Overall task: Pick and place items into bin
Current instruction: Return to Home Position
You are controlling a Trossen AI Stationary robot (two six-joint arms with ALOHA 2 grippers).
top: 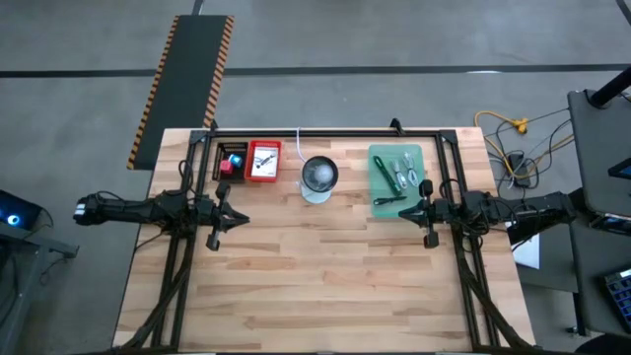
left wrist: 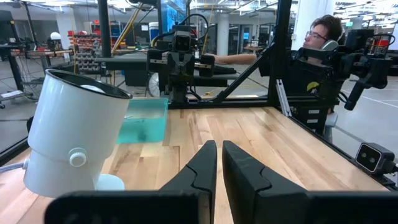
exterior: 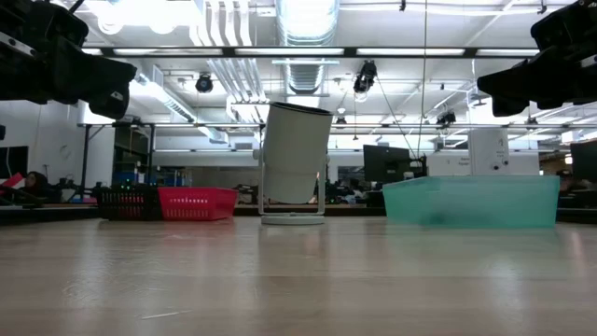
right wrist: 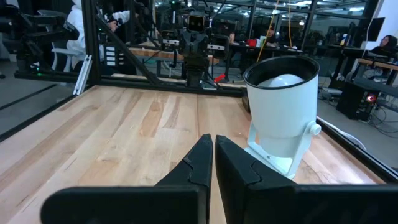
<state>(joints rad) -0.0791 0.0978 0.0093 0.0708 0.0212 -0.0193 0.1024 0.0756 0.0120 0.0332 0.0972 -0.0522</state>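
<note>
A shallow green tray (top: 419, 154) on the far right of the table holds silvery metal pieces (top: 406, 170), a green strip (top: 382, 175) and a dark stick (top: 388, 200). On the far left stand a red bin (top: 262, 148) with a white card (top: 263, 166) in it and a black bin (top: 219, 156) holding small red and blue things. My left gripper (top: 240, 219) (left wrist: 219, 149) hovers shut above the table, near the black bin. My right gripper (top: 404, 211) (right wrist: 213, 142) hovers shut just on the near side of the green tray.
A round white tilted lamp on a stand (top: 318, 175) (exterior: 295, 159) (left wrist: 74, 137) (right wrist: 283, 112) sits between the bins and the tray. A black frame (top: 325, 131) runs along the far edge and both sides. Bare wood (top: 325, 276) fills the near half. A person (left wrist: 320, 37) sits beyond the right side.
</note>
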